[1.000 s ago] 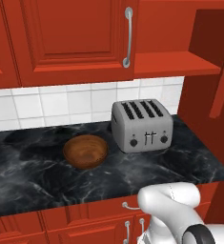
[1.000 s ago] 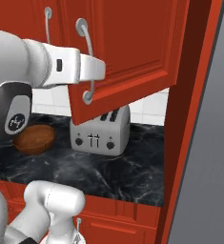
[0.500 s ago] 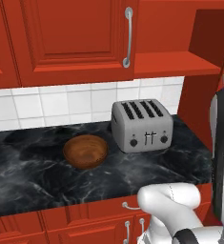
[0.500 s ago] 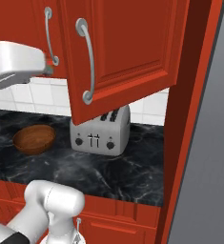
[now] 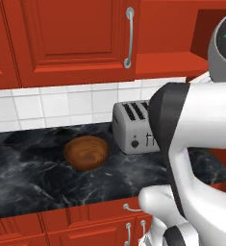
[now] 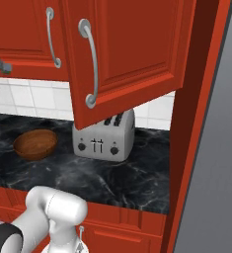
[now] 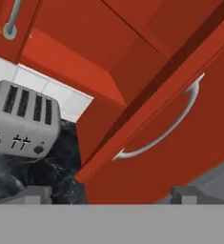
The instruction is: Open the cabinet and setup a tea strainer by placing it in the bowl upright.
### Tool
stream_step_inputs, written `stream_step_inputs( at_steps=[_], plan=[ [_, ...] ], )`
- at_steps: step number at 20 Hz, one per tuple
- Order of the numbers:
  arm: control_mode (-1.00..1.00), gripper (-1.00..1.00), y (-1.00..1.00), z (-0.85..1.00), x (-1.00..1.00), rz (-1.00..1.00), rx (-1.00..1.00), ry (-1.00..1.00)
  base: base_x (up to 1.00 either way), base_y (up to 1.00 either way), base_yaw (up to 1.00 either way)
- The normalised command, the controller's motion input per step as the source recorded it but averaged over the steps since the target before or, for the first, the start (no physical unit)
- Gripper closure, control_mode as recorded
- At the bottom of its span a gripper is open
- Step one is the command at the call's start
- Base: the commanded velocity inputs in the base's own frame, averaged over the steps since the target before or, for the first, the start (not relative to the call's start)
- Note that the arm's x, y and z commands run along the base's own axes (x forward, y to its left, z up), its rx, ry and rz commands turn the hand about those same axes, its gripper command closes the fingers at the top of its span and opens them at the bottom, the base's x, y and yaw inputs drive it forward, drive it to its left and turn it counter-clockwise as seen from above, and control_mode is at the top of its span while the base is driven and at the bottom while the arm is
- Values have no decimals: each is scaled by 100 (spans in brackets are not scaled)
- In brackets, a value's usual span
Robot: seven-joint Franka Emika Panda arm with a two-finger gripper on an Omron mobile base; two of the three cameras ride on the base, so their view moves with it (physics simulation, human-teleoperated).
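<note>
The cabinet point(image 6: 132, 54) is the largest thing in play: a red wall unit above the table point(image 5: 32, 178), its right door swung out toward the robot, as the right base view shows, its left door point(image 5: 69, 41) shut. The open door looks stiff and hinged, heavy enough to swing steadily; its long curved silver handle point(image 7: 166, 126) is the obvious place to take hold, and smooth metal may prove slippery.

The silver toaster point(image 5: 133, 127) stands on the table at the far right, against the tiled wall.

The bowl point(image 5: 86, 152) sits on the dark marble table just left of the toaster, apart from it. It looks like rigid wood, shallow and light, so it could slide if pushed.

The tea strainer cannot be made out; it is probably inside the cabinet. Being thin metal mesh, it would likely be light and easy to dent, best held by its rim or short handle.

The hand point(image 7: 111, 193) is released, fingers spread wide and holding nothing, facing the open door's handle.
</note>
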Motion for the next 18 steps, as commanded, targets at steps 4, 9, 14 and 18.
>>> stream_step_inputs(
  at_steps=[4, 9, 14, 18],
  plan=[
    [-100, -100, 30, -58, 38, 0, -13, 12, 0, 0, 0],
    [-100, -100, -6, -47, 33, 1, -4, 14, 0, 0, 0],
    [-100, -100, -30, -28, 36, 1, -2, 15, 0, 0, 0],
    [-100, -100, -44, -1, 11, 0, -7, 8, 0, 0, 0]
  ],
)
